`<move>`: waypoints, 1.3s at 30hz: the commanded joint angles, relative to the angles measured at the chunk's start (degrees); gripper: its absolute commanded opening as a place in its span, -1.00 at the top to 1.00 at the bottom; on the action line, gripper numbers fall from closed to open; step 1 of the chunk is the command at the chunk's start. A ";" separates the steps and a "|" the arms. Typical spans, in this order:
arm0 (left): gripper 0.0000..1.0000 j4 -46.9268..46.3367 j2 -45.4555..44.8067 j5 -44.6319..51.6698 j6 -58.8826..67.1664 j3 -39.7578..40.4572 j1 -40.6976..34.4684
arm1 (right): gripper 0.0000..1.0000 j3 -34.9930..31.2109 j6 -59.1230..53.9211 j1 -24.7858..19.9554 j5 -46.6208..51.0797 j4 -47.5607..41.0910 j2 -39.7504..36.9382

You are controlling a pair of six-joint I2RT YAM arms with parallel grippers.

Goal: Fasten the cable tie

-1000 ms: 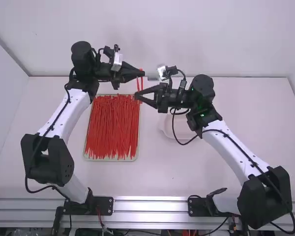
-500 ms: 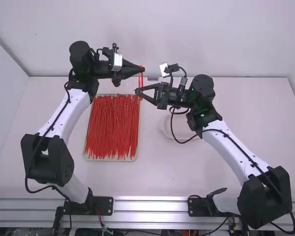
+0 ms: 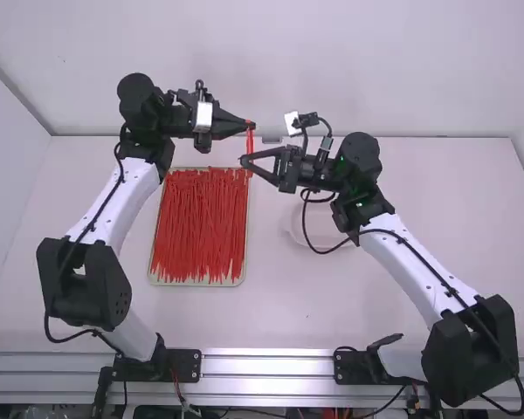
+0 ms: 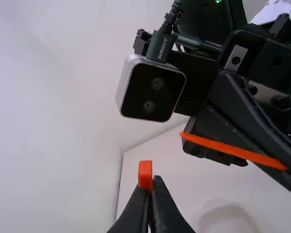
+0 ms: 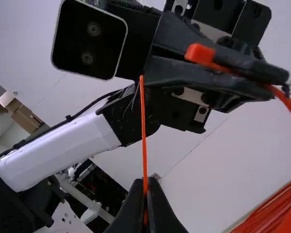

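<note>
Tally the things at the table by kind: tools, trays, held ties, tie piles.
2 tools: left tool, right tool
1 tray
1 held tie
1 tie pile
Total: 5

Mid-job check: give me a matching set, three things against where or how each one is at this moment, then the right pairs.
Things:
1. left tool
2. right tool
3. tray

States:
A. on the table, full of loose ties
B. shut on the tie head
C. shut on the tie strap

Pairs: 1-B, 2-C, 3-A.
</note>
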 commanded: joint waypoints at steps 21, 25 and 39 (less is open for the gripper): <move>0.96 13.38 0.24 0.81 -9.94 -0.17 -0.70 | 1.00 0.85 -1.03 -1.03 0.74 0.22 0.00; 0.96 13.03 0.26 -0.63 -10.27 -0.17 -1.99 | 1.00 0.85 -0.98 -1.51 0.72 0.20 0.00; 0.96 6.86 0.26 -0.52 -5.40 -0.17 -2.08 | 1.00 0.85 -0.33 -2.21 0.76 0.39 0.00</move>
